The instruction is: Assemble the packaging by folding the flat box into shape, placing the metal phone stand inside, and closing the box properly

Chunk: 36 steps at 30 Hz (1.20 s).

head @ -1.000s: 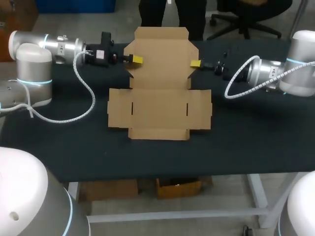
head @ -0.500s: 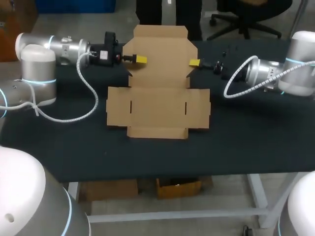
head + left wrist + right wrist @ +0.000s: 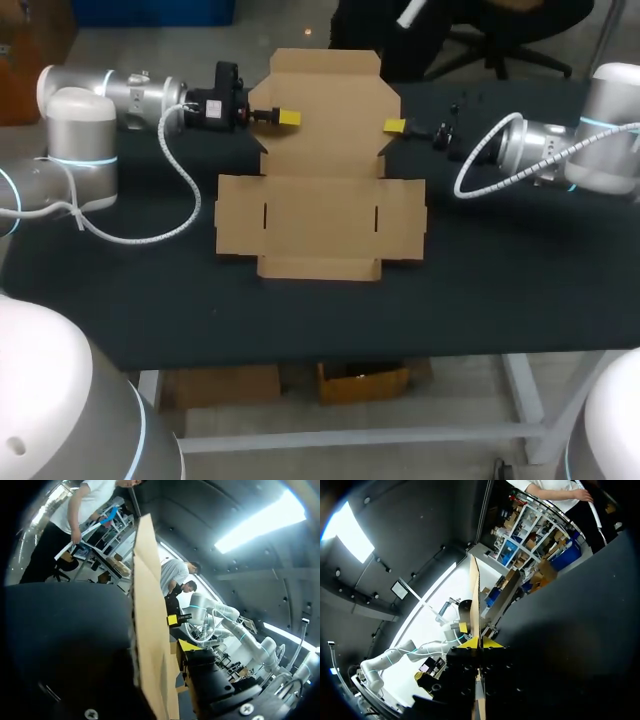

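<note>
On black table (image 3: 500,270), flat brown cardboard box blank (image 3: 320,215). Behind far flap (image 3: 325,100), part of left gripper (image 3: 287,119) hidden, grasp not yet closed. Opposite edge pinched by right gripper (image 3: 479,641).

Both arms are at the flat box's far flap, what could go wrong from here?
The right pincer grips only the thin edge of the box, so it might slip out or tear. The left pincer sits at the opposite edge; uneven lifting could twist the flap or drag the whole box.
</note>
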Available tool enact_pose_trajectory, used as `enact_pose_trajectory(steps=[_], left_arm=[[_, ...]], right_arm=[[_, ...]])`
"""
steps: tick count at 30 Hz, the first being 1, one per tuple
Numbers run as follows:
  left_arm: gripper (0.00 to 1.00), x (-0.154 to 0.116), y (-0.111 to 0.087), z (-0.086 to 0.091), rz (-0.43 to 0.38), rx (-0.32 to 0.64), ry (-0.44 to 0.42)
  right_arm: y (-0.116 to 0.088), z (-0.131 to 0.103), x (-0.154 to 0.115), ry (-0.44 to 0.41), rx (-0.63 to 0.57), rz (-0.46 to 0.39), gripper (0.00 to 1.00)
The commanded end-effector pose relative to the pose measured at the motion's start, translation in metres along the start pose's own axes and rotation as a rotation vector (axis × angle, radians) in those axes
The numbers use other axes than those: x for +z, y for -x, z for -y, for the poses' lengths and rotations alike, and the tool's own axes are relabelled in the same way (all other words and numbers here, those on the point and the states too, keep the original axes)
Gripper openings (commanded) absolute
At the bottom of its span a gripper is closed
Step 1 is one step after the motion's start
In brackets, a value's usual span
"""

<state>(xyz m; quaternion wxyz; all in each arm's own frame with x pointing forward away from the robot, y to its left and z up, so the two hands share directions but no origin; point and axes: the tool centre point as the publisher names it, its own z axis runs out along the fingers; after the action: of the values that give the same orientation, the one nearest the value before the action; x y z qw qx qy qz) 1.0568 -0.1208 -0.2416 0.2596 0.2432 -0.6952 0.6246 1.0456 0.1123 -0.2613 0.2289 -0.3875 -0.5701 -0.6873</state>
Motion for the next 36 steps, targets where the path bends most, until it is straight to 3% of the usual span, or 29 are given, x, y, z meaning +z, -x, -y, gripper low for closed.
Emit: enact_pose_trajectory(steps=[1,9,14,16,22,23,24,26,36], left_arm=[[0.33,0.000,0.005,0.002,-0.023,0.003,0.003],[0.29,0.002,0.004,0.003,-0.028,0.011,0.001],[0.11,0.002,0.004,0.003,-0.032,0.012,0.000],[0.00,0.002,0.004,0.003,-0.033,0.013,-0.001],[0.00,0.001,0.003,0.002,-0.034,0.017,0.003],[0.00,0.001,0.003,0.002,-0.034,0.017,0.004],[0.00,0.001,0.003,0.002,-0.033,0.017,0.004],[0.00,0.000,0.003,0.001,-0.033,0.017,0.004],[0.00,-0.010,0.002,0.007,-0.033,0.032,0.007]], right_arm=[[0.004,-0.001,0.001,0.000,-0.003,-0.014,0.00],[0.004,-0.001,0.001,0.002,-0.003,-0.017,0.00],[0.004,-0.001,0.001,0.001,-0.003,-0.019,0.00],[0.004,-0.001,0.001,0.001,-0.003,-0.020,0.00],[0.003,-0.002,0.001,0.001,-0.002,-0.024,0.00],[0.003,-0.002,0.001,0.002,-0.002,-0.024,0.04],[0.003,-0.002,0.001,0.002,-0.002,-0.024,0.20],[0.002,-0.002,-0.001,0.003,-0.001,-0.021,0.37],[-0.012,-0.002,-0.030,0.020,-0.017,0.073,0.37]])
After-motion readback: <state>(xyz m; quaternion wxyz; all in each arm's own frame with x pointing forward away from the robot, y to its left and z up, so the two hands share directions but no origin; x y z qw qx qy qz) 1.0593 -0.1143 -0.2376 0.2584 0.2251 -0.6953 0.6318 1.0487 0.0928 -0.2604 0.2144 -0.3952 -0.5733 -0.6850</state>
